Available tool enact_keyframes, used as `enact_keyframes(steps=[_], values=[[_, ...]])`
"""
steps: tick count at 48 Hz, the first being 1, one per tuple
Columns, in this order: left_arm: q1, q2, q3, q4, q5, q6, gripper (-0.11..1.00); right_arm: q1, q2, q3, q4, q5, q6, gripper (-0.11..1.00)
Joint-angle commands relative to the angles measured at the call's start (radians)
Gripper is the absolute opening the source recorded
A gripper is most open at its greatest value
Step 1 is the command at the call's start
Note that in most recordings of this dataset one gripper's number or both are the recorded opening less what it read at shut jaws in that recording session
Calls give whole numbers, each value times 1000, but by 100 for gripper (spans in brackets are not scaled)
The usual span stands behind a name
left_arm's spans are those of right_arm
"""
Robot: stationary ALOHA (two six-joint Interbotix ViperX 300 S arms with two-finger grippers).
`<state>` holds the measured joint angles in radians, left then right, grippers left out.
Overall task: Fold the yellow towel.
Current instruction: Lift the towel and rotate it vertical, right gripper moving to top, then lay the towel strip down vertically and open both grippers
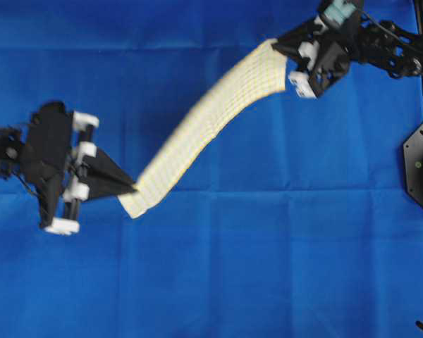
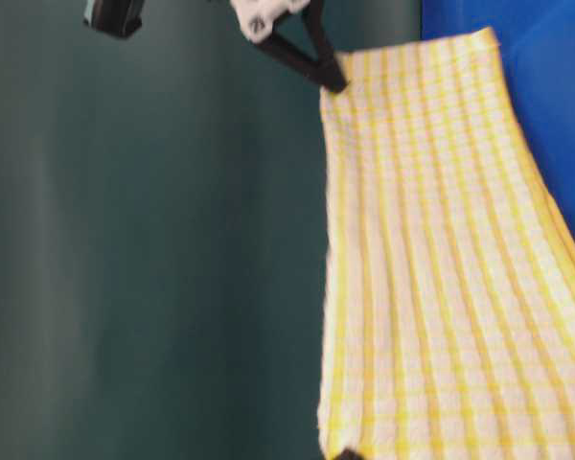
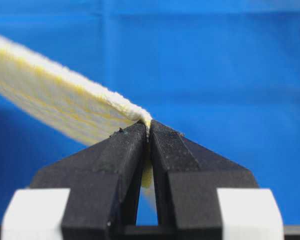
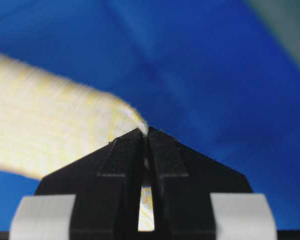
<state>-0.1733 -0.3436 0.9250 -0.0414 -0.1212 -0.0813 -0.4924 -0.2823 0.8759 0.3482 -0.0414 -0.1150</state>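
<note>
The yellow towel (image 1: pixel 210 124), finely checked in yellow and white, hangs in the air as a curved band stretched between my two grippers. My left gripper (image 1: pixel 132 188) is shut on its lower left corner. My right gripper (image 1: pixel 276 46) is shut on its upper right corner. In the left wrist view the towel (image 3: pixel 65 102) runs off to the left from the pinched tips (image 3: pixel 148 126). The right wrist view shows the cloth (image 4: pixel 50 135) leaving the closed tips (image 4: pixel 146 131) the same way. From table level the towel (image 2: pixel 441 268) hangs as a broad sheet with one gripper (image 2: pixel 333 80) pinching its top corner.
A large plain blue cloth (image 1: pixel 268 246) covers the whole table under the towel. A black mount (image 1: pixel 421 162) stands at the right edge, beside the right arm's base. A dark green wall (image 2: pixel 153 249) fills the left of the table-level view.
</note>
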Motion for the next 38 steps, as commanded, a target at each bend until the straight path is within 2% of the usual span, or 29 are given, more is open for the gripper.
enact_keyframes(steps=[1, 17, 29, 38], values=[[-29, 38, -61, 0, -18, 2, 2, -31, 26, -57, -18, -18, -2, 2], [-78, 229, -250, 0, -26, 23, 2, -94, 133, -183, -78, -20, -3, 2], [-80, 373, -431, 0, -28, 124, 2, -118, 169, -230, -107, -21, -3, 2], [-83, 443, -532, 0, -20, 161, 2, -126, 172, -235, -112, -21, -3, 2]])
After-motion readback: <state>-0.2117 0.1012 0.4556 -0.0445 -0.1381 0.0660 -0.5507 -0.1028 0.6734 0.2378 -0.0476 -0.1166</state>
